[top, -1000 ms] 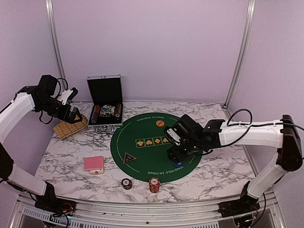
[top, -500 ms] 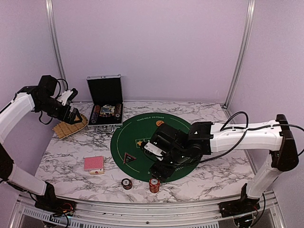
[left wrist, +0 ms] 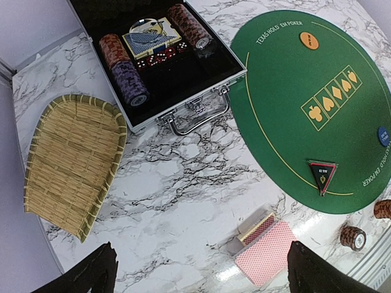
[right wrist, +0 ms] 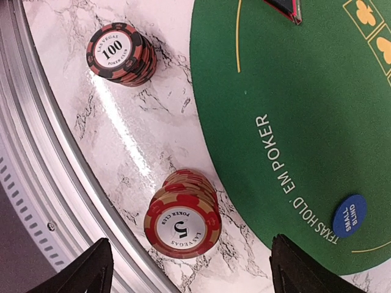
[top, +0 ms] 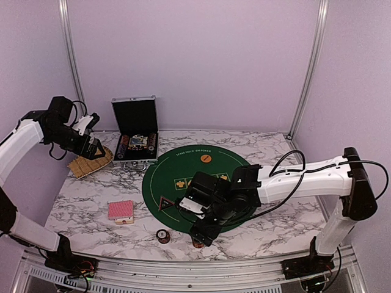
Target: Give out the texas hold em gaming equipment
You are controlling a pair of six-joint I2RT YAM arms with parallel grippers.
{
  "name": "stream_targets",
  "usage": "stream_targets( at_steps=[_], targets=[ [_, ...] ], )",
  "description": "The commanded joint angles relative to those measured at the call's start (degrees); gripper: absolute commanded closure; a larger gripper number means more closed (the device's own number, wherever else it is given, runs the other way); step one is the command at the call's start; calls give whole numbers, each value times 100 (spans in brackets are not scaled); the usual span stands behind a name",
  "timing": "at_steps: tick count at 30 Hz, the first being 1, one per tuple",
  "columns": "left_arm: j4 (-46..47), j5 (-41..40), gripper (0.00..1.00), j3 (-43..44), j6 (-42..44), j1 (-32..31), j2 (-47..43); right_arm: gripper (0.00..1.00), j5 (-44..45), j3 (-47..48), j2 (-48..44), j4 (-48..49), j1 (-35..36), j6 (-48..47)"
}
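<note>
Red chip stack point(right wrist: 182, 215) beneath right hand point(right wrist: 188, 268)

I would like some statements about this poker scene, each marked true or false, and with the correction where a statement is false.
1. The blue small blind button lies on the green mat. True.
2. The chip stack marked 5 stands on the mat. False: it stands on the marble table, just off the mat's edge.
3. The silver case is shut. False: its lid stands open.
4. The left gripper is open and holds nothing. True.
5. The red-backed cards lie in the woven tray. False: they lie on the table, apart from the tray.
</note>
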Motion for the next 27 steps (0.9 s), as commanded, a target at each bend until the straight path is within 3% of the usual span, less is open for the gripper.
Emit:
stream_targets(
  at_steps=[1,6,19,27],
  targets=[
    [-211,79,1,116,85,-36,-149,15,-82,182,96,8,72,-93],
    [-229,71,1,138,79,-38,-157,26,-82,146,205,109,81,-113],
    [-264,44,1,184,93,-38,-154,38,-275,154,406,289,97,-153],
    [-273,7,1,200,118,-38,-141,54,-313,161,441,309,163,-140]
  ],
)
